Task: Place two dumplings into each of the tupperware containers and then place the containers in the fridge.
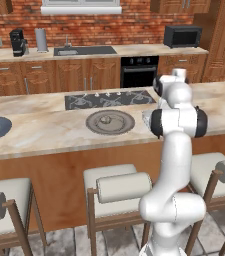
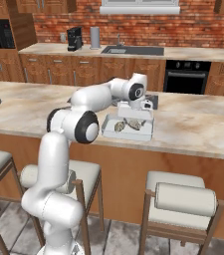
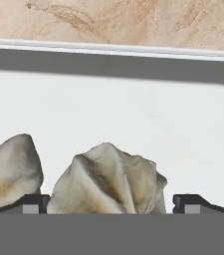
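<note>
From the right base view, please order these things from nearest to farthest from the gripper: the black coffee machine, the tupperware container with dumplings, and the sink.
1. The tupperware container, directly under the gripper on the near counter, with dumplings in it.
2. The sink, set in the back counter, behind the gripper.
3. The black coffee machine, on the back counter, farther left than the sink.

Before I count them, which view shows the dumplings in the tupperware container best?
The hand view: two dumplings fill its lower half, close up, on the container's white floor. The right base view shows both small, under the hand. The left base view's arm hides them.
</note>
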